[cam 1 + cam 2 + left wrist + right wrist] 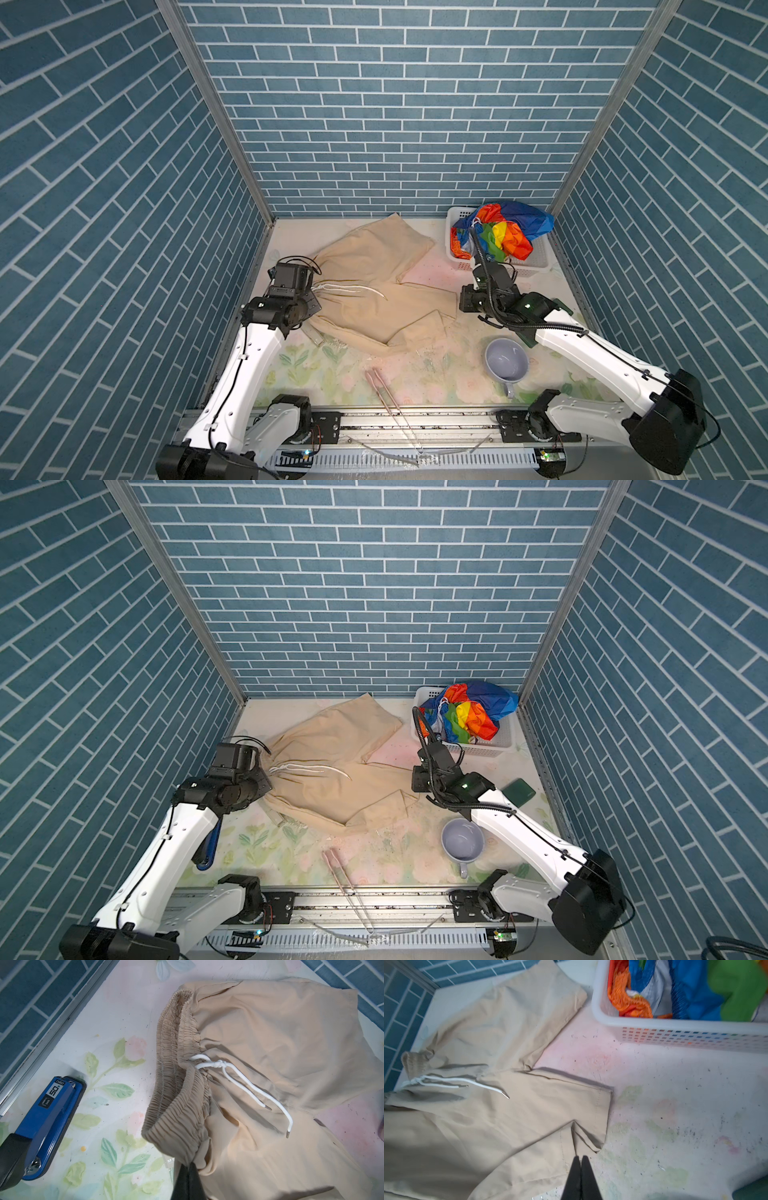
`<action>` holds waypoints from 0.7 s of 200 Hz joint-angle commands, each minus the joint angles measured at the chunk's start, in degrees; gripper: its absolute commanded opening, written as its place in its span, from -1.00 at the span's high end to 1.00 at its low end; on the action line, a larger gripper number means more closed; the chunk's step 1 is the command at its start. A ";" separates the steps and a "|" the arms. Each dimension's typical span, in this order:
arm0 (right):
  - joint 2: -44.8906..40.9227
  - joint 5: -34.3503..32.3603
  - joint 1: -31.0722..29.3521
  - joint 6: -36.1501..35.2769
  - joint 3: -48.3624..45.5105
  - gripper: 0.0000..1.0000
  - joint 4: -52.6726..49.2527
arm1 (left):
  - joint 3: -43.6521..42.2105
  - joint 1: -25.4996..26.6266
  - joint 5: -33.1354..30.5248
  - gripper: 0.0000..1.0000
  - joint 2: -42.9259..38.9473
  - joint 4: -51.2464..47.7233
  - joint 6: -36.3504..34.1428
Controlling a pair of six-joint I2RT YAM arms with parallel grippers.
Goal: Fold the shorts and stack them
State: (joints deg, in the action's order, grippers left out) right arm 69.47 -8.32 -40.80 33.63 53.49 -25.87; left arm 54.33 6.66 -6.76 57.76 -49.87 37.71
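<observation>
Left gripper (187, 1164) is clamping the gathered elastic waistband of the beige shorts (374, 299), its black fingers (196, 1180) pressing together on a pinch of that cloth close to the left edge of the table (332, 374). Those shorts are lying spread out from the left edge toward the middle, waistband at the left. One leg is reaching toward the far edge and the other is pointing toward the right edge, its hem corner folding back on itself (the right wrist view is showing that crease plainly). Their white drawstring (219, 1064) is trailing loose over the front of the cloth, knotted by the waistband.

Right gripper (580, 1158) is hovering at the hem of that nearer leg, jaws standing almost together with only a thin slit between. No cloth is showing in the slit, and whether the tips are touching the fabric I cannot tell (that view is blurring).

Rainbow-striped shorts (505, 232) are sitting bunched in the white perforated basket (532, 264), which is standing in the far right corner of the table. A lilac mug (505, 361) is standing mouth up near the near edge, right of the middle, well apart from both pairs. A blue stapler (47, 1118) is lying by the left edge, near the waistband but not touching it.
</observation>
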 commanded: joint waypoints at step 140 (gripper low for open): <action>21.70 19.14 -1.55 6.57 -9.32 0.10 13.03 | -2.50 -0.24 -0.81 1.00 2.15 0.10 -0.65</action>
State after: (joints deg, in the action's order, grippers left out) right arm 89.62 8.34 -42.00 37.71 45.56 -15.70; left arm 52.42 6.66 -6.44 59.57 -49.60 37.71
